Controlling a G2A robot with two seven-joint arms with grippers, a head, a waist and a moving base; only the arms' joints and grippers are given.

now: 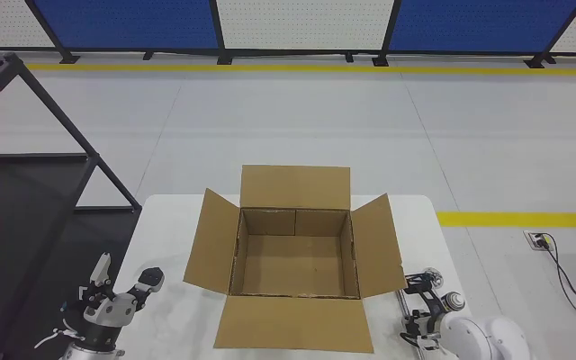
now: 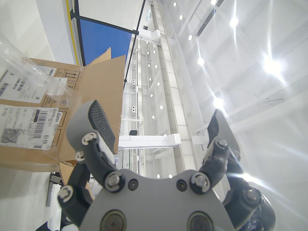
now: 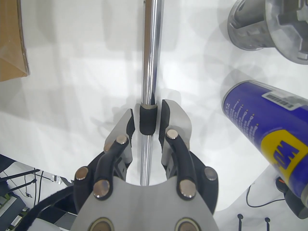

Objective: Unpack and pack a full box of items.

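The open cardboard box stands in the middle of the white table, flaps spread, with nothing inside. My right gripper is low over the table, right of the box's front corner. Its fingers straddle a chrome rod at a black band, open, with a thin gap on each side. The rod lies flat on the table. My left gripper stands open and holds nothing at the table's front left, pointing upward. The box's labelled side is beside it.
A blue and yellow spray can and a grey metal part lie on the table beside the rod. A box flap corner is on the rod's other side. Clear plastic hangs before the box. A black frame stands left of the table.
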